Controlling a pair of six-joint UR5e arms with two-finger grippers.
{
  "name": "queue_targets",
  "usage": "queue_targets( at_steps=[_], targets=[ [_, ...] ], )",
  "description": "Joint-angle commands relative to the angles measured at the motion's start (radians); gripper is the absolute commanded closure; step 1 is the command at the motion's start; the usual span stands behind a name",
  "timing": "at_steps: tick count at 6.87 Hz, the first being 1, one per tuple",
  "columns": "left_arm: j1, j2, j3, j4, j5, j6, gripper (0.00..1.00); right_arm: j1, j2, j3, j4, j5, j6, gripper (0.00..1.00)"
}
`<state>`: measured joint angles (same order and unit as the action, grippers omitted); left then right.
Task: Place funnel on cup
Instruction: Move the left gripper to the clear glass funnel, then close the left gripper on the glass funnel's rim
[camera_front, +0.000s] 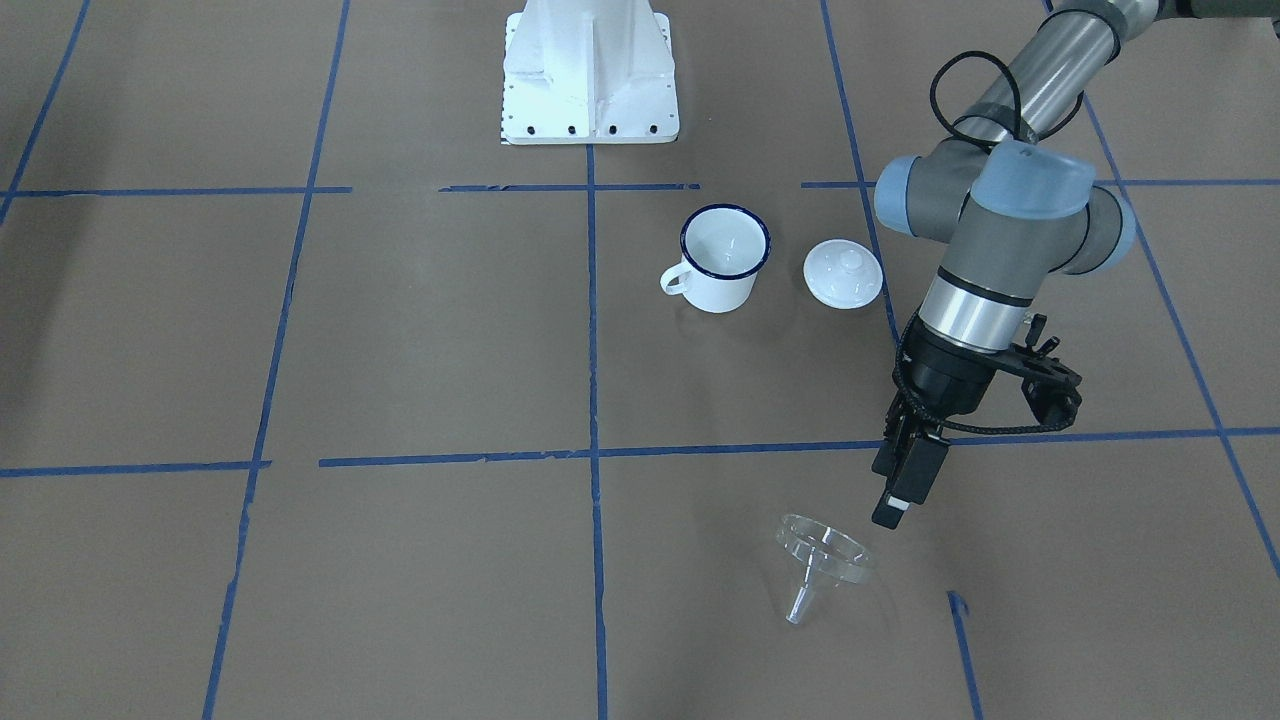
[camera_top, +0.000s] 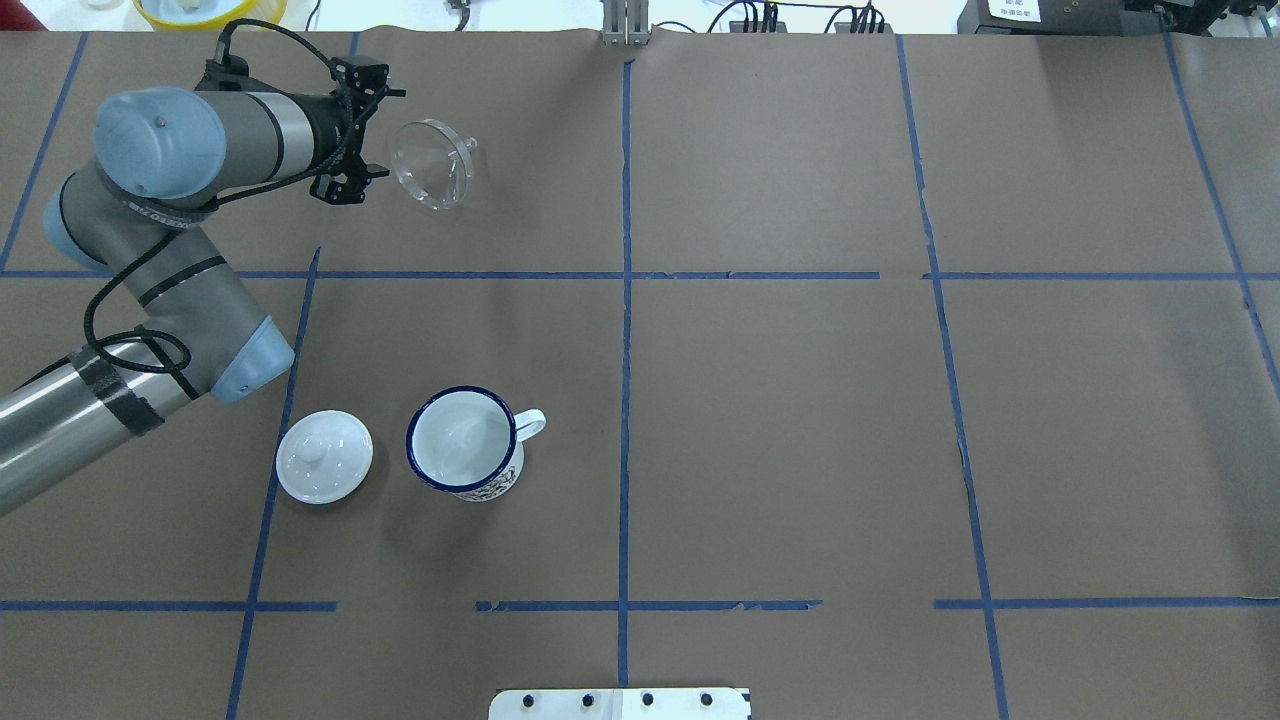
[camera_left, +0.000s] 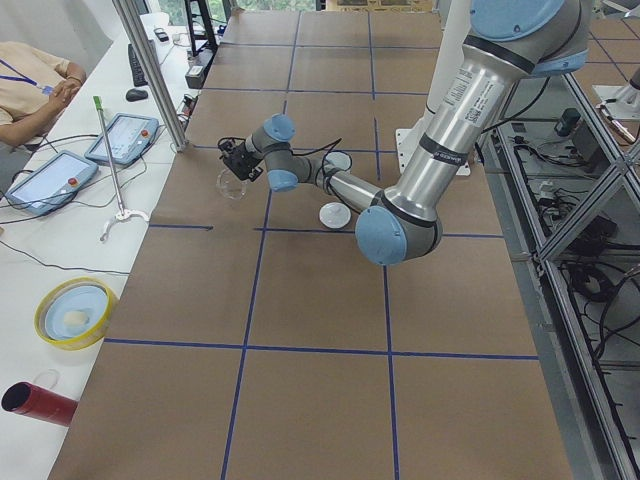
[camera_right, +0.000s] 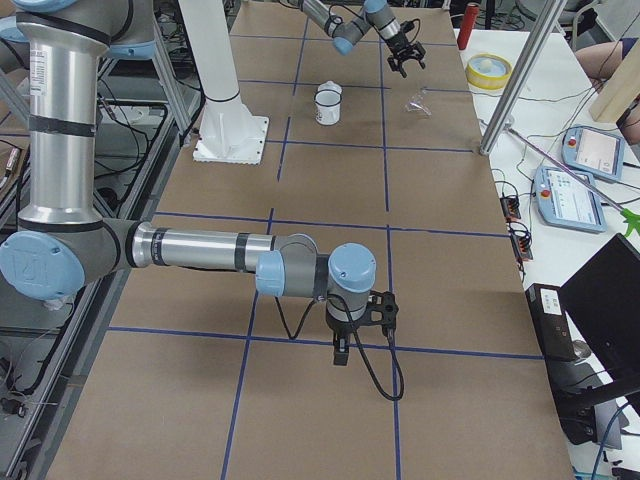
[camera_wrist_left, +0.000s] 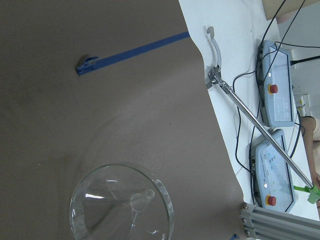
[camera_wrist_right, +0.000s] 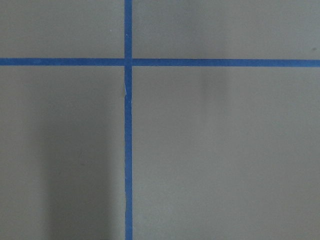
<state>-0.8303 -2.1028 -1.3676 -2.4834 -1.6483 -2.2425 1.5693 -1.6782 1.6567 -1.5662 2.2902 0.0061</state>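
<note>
Underneath, brown paper (camera_top: 780, 430), blue tape grid (camera_top: 626, 350)

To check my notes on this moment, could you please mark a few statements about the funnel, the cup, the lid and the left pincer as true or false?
1. The funnel sits on the cup. False: it lies tipped on its side on the table, well apart from the cup.
2. The cup stands upright with its mouth uncovered. True.
3. The lid hangs from the left pincer. False: it lies on the table beside the cup, knob up.
4. The left pincer is close to the funnel's rim but is not holding the funnel. True.
</note>
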Motion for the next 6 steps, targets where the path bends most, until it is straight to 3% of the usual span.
queue_targets(
  at_steps=[1,3,6],
  targets=[
    [0.011,-0.035,0.071,-0.063,0.034,-0.008,0.06,0.000,0.000,0.000,0.000,0.000,0.000,0.00],
    [0.011,-0.084,0.197,-0.165,0.061,-0.011,0.08,0.000,0.000,0.000,0.000,0.000,0.000,0.00],
    [0.011,-0.120,0.278,-0.236,0.085,-0.014,0.19,0.000,0.000,0.000,0.000,0.000,0.000,0.00]
  ],
)
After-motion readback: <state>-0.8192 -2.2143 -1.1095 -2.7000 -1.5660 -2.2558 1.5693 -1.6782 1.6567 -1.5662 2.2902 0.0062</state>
